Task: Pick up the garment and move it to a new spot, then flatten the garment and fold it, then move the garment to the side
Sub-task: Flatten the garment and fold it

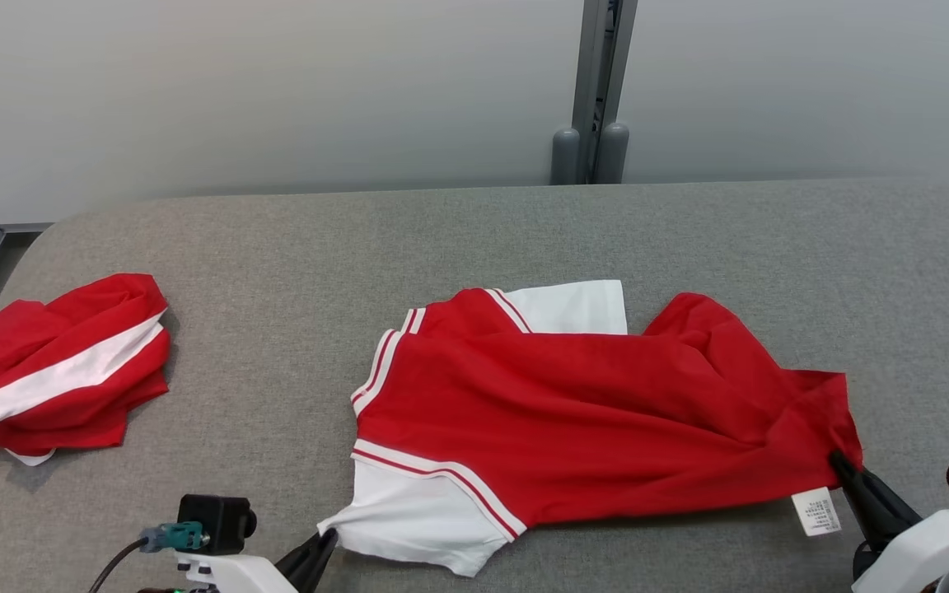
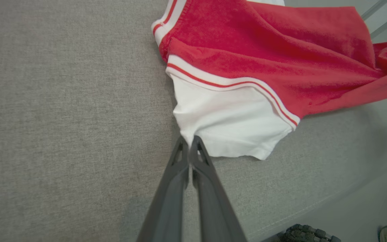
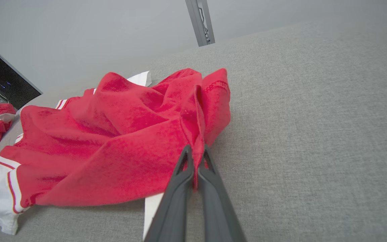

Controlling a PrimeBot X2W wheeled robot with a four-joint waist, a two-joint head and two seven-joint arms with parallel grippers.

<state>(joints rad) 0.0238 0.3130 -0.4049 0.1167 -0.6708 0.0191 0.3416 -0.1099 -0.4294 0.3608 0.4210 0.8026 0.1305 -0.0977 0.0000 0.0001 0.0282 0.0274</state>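
The garment (image 1: 573, 403) is a red shirt with white sleeves and striped trim, lying rumpled across the middle of the grey table (image 1: 474, 239). My left gripper (image 1: 328, 539) is shut on the near white sleeve's corner, as the left wrist view shows at the fingertips (image 2: 189, 141) pinching white cloth (image 2: 230, 124). My right gripper (image 1: 839, 461) is shut on the red hem at the garment's right end; in the right wrist view the fingers (image 3: 196, 158) clamp a fold of red fabric (image 3: 129, 141). A white care label (image 1: 816, 511) hangs beside it.
A second red and white garment (image 1: 63, 366) lies bunched at the table's left end. A grey post (image 1: 594, 91) stands behind the table's far edge. Bare grey cloth surface stretches behind and to the right of the shirt.
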